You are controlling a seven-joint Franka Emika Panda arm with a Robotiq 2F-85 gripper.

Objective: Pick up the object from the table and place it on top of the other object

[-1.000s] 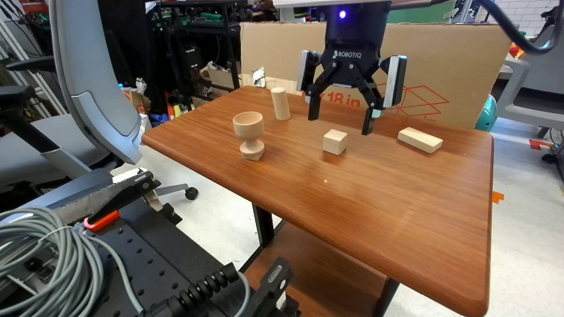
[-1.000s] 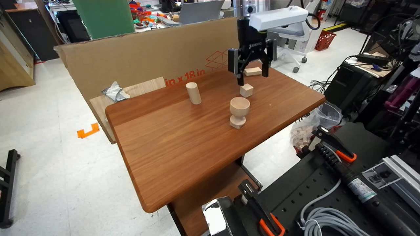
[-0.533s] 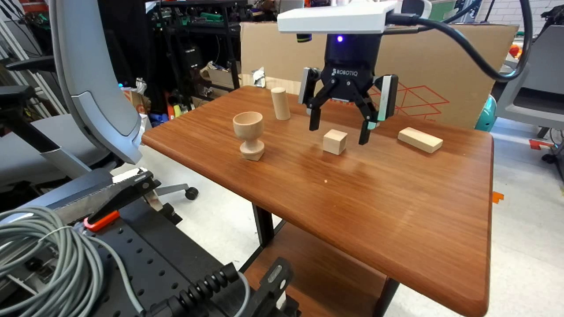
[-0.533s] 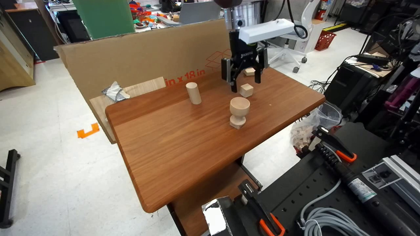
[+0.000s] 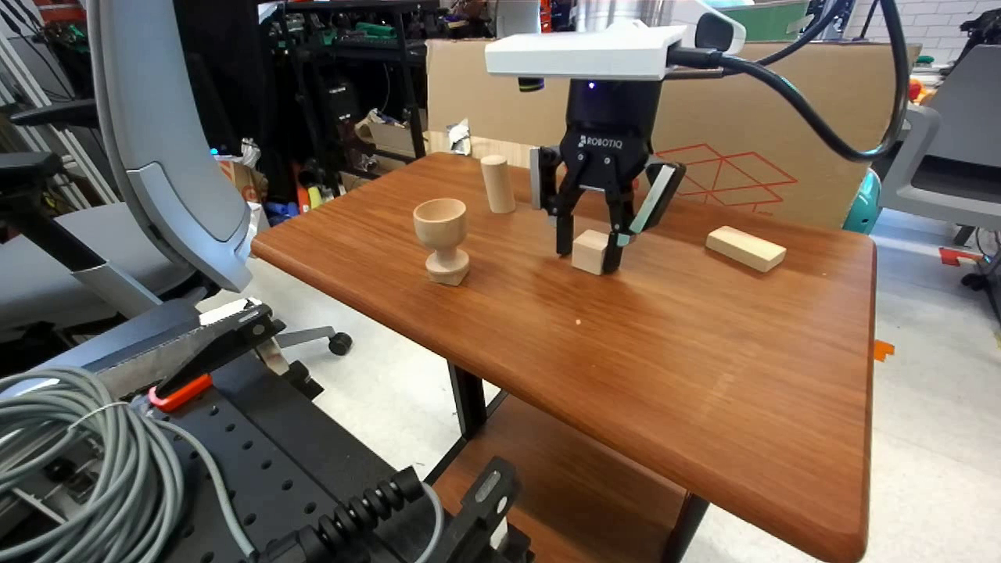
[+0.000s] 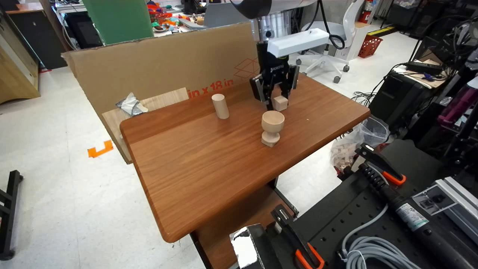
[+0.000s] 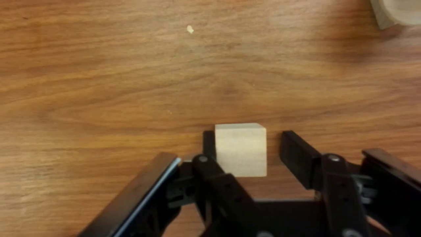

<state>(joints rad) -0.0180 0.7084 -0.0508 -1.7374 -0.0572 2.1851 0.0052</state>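
The gripper [image 5: 587, 260] straddles the wooden cube [image 5: 589, 250], part-way closed

In an exterior view, the gripper points down with its fingers [image 5: 564, 234] part-way apart, one to each side of the cube, which rests on the table [image 5: 665, 352] between them. The finger on the right overlaps the cube's right edge from this angle; the one on the left stands just beside the opposite side. A wooden goblet [image 5: 441, 227] stands to the left of the cube, a wooden cylinder [image 5: 498, 184] farther off on the same side, and a flat wooden block [image 5: 745, 249] lies to the right. Half a second ago the gripper hung higher and its fingers stood much wider; the cube and the other three pieces sit where they did.

In an exterior view, the cube [image 6: 280, 103] shows in the far right part of the table, beyond the goblet [image 6: 272, 123], with the gripper over it. Here too the gripper is lower and narrower than half a second ago.

In the wrist view, the cube [image 7: 241, 151] lies between the fingers. The finger on the left is at the cube's side, though whether it touches I cannot tell. A strip of bare table separates the cube from the finger on the right, so it is not clamped.
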